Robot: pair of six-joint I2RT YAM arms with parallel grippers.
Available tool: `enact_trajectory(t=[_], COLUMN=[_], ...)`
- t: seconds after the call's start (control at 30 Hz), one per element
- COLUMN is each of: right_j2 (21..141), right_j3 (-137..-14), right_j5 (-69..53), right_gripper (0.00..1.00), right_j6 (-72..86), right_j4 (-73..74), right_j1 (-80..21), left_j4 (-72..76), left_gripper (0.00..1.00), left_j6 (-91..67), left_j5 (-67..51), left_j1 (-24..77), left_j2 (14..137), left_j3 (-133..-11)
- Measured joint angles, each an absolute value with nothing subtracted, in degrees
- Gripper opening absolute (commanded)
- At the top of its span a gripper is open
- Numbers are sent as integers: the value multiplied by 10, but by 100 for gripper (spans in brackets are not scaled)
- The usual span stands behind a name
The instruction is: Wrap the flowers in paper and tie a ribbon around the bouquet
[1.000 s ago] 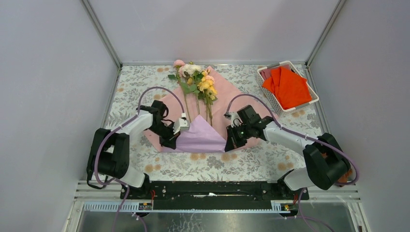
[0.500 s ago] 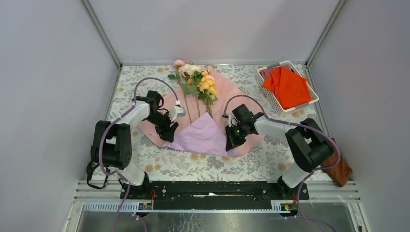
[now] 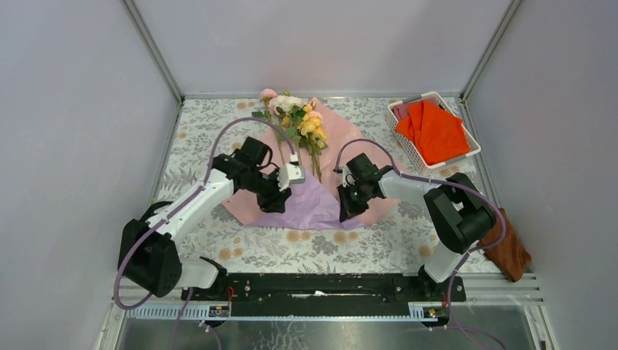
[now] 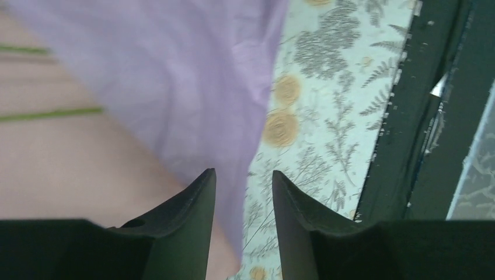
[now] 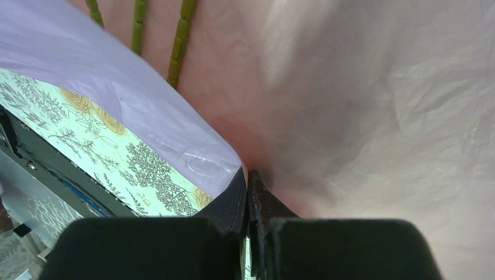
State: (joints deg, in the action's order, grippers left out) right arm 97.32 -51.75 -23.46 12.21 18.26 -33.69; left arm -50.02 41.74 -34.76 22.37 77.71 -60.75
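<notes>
Two grippers, one sheet, entries as follows.

1. My left gripper point(image 4: 242, 175): a second ago it sat at the left edge of the paper's point(image 3: 310, 208) lilac flap. It is now over the flap's left part, fingers apart, with the lilac edge running under the gap and nothing clamped. The left arm is stretched forward, as it was before.
2. My right gripper point(image 5: 248, 178): fingers together, pinching the paper's right fold where lilac meets pink. The elbow is now drawn in closer.
3. The flowers point(image 3: 295, 120): blooms at the paper's far corner, stems lying down its pink face, unmoved.
</notes>
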Motion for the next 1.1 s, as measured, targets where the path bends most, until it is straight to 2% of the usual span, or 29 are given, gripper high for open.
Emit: enact_trajectory(t=[0.07,0.23,0.53,0.73,1.1], right_j2=[978,990,1002,1011,1020], right_j3=[-523,-531,-535,-548,-562], right_j5=[-235,-239,-264,-268,-265], right_gripper=[5,6,6,6,9], right_j6=[122,119,108,98,84], right_j4=[181,181,182,194,210], right_j1=[-337,-336,-323,-321,-321], left_j4=[-480,-420,-379,-371,-455], left_gripper=[38,30,29,30,29], left_j6=[408,395,429,453,489], left_j5=[-355,-332,-228,-186,-143], left_j1=[264,273,253,227,176], left_j2=[774,833,873,822,773], left_j3=[-586,-560,-458,-416,-429])
